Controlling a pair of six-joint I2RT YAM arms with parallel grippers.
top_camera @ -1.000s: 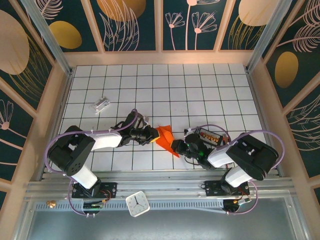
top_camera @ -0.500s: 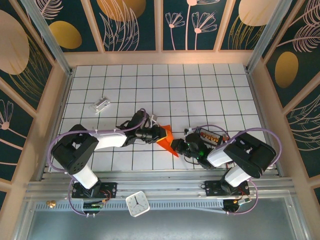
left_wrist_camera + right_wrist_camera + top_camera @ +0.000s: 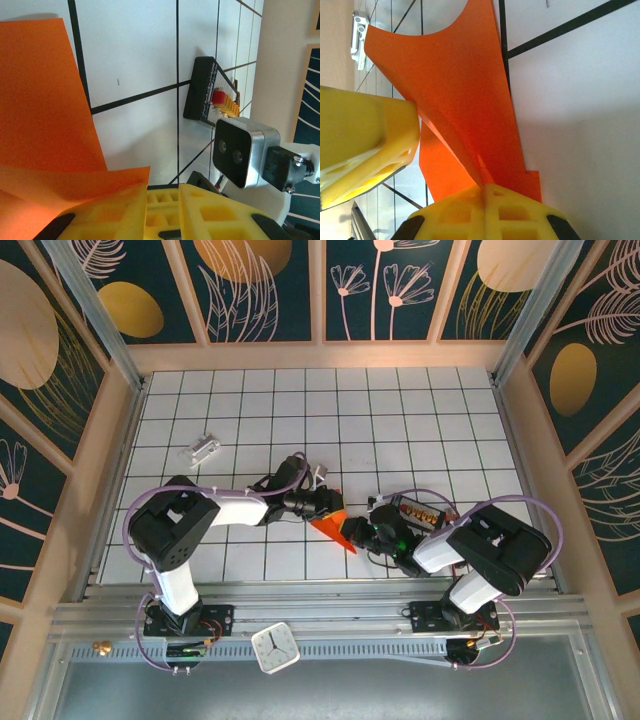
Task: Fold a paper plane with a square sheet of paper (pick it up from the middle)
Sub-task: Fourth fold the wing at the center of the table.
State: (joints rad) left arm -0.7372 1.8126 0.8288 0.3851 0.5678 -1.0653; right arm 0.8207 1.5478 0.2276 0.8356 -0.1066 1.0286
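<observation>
The square sheet of paper is bright orange and folded into a creased, pointed wedge like a paper plane. It lies between the two grippers near the table's front. My right gripper is shut on its folded crease, the pads pressed together around it. My left gripper sits over the paper's far end with its jaws a little apart. A flap of the paper lies over the left fingertip, and nothing is in the gap at my left gripper. That yellow finger also shows beside the paper in the right wrist view.
A small black tray with red-orange bits stands just behind my right wrist. A silvery-white block lies at the back left. A small clock sits on the front rail. Wooden walls border the tiled table.
My left arm has reached further right, so its gripper now covers the paper's left part. Less orange shows. The right gripper has kept its grip in the same place.
</observation>
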